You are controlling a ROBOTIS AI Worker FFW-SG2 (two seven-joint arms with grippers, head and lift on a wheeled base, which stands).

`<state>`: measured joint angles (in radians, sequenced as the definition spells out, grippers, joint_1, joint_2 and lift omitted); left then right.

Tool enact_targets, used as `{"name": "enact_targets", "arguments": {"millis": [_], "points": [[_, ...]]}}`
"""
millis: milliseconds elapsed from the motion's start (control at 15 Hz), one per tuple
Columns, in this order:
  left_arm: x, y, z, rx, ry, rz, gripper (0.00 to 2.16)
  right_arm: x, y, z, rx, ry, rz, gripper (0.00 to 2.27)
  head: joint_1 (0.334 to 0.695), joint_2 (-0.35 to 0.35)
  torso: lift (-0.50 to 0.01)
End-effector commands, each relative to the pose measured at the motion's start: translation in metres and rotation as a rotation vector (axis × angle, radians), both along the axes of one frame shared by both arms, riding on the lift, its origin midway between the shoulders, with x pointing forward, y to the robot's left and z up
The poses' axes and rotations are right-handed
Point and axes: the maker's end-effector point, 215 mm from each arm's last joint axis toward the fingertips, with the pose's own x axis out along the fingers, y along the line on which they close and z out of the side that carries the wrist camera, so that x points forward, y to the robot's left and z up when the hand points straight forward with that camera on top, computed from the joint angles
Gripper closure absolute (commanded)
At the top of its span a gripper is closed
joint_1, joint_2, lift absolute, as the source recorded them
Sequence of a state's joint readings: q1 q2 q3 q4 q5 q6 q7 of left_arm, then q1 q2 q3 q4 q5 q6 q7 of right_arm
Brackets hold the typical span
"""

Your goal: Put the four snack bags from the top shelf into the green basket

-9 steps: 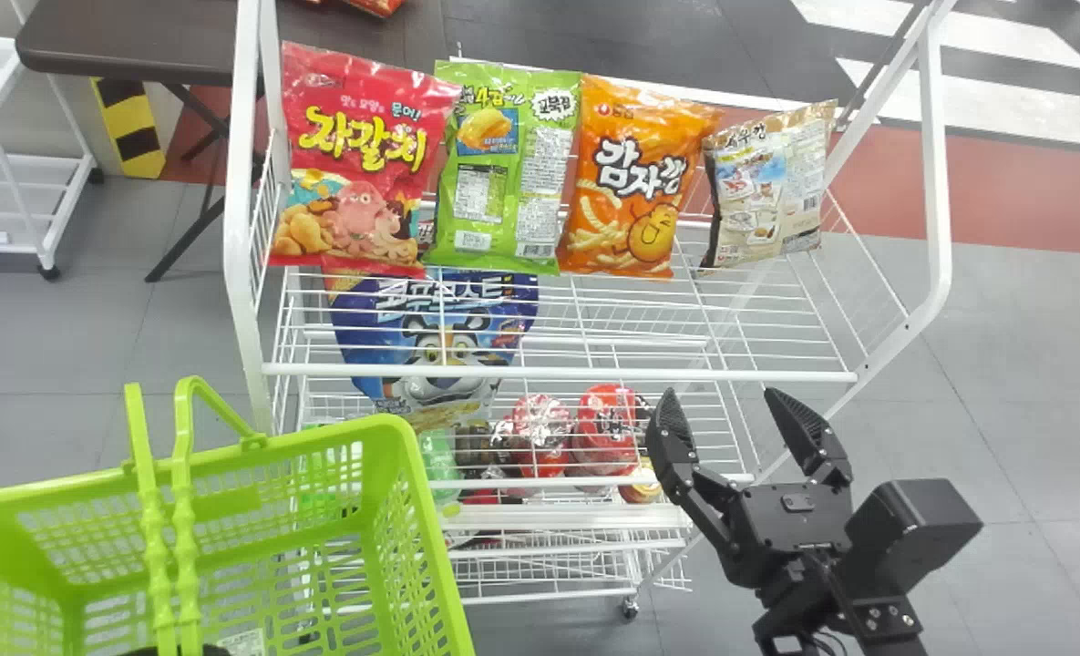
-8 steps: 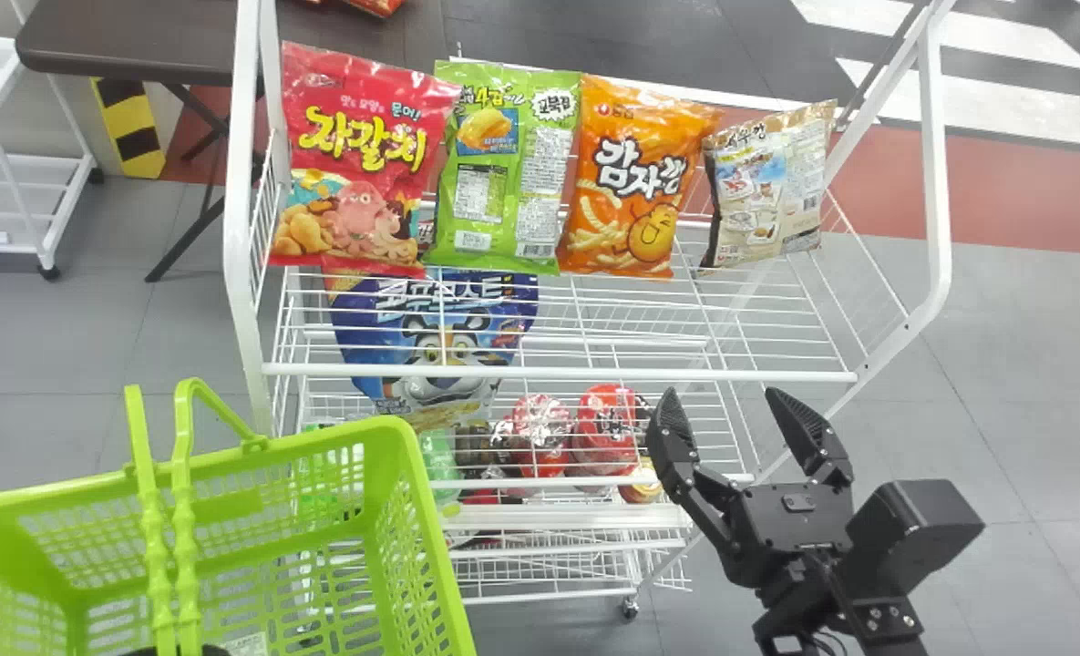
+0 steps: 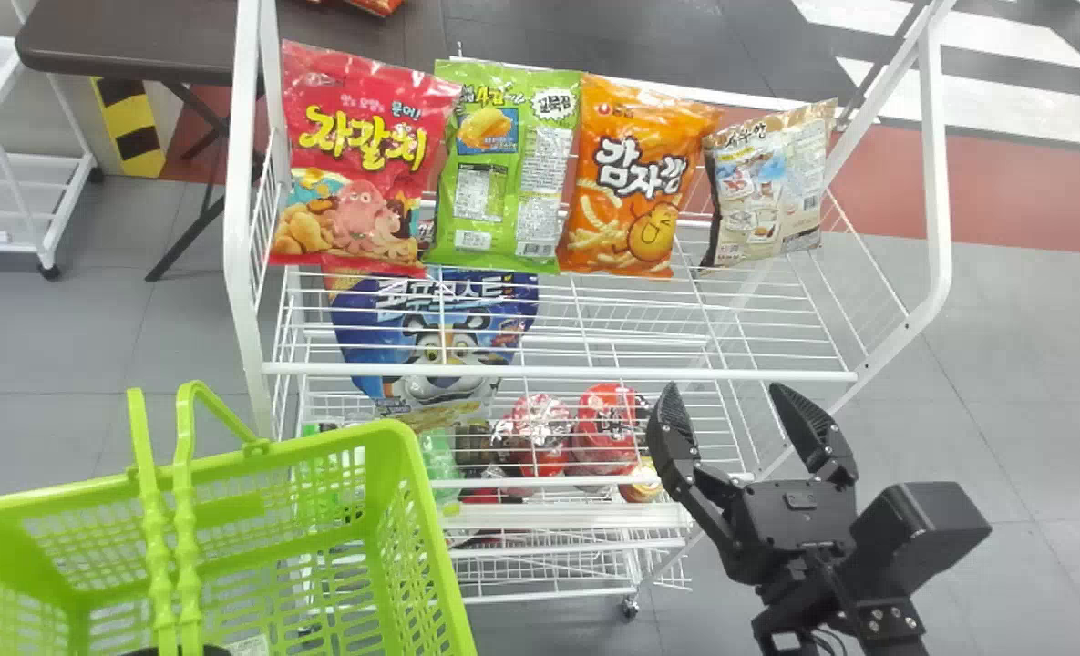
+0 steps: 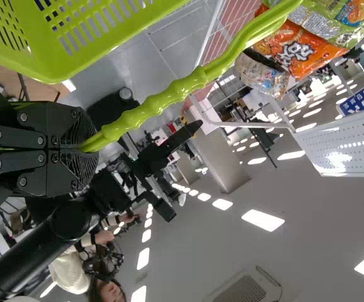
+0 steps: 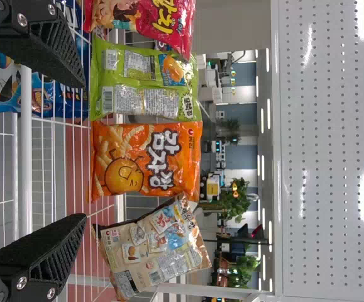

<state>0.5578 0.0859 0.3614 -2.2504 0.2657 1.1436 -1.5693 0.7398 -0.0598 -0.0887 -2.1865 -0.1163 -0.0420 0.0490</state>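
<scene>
In the head view, the white top shelf (image 3: pixel 558 373) spans 12 o'clock; the green basket (image 3: pixel 435 538) occupies 8. On the shelf rest the red bag (image 3: pixel 362 159) (10–11), green bag (image 3: pixel 508 169) (near 12), orange bag (image 3: pixel 635 178) (1) and beige bag (image 3: pixel 767 187) (2). The right claw (image 3: pixel 726 394), at 4, is spread; the left claw (image 3: pixel 216 650), toward 8, pinches the basket's handle (image 4: pixel 197 77).
</scene>
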Motion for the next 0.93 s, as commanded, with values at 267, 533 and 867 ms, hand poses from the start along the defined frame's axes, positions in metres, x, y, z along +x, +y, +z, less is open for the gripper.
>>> {"name": "enact_targets", "arguments": {"millis": [267, 533, 867], "points": [[0.002, -0.002, 0.003, -0.011, -0.008, -0.010, 2.15, 0.050, 0.031, -0.009, 0.042, 0.036, 0.048, 0.07, 0.695, -0.233, -0.004], [0.001, -0.003, 0.002, -0.018, -0.002, -0.014, 2.15, 0.125, 0.094, -0.022, 0.076, 0.067, 0.152, 0.08, 0.695, -0.145, -0.004], [0.001, -0.002, -0.001, -0.031, 0.004, -0.021, 2.15, 0.196, 0.184, -0.027, 0.116, 0.094, 0.304, 0.08, 0.695, 0.013, -0.004]]}}
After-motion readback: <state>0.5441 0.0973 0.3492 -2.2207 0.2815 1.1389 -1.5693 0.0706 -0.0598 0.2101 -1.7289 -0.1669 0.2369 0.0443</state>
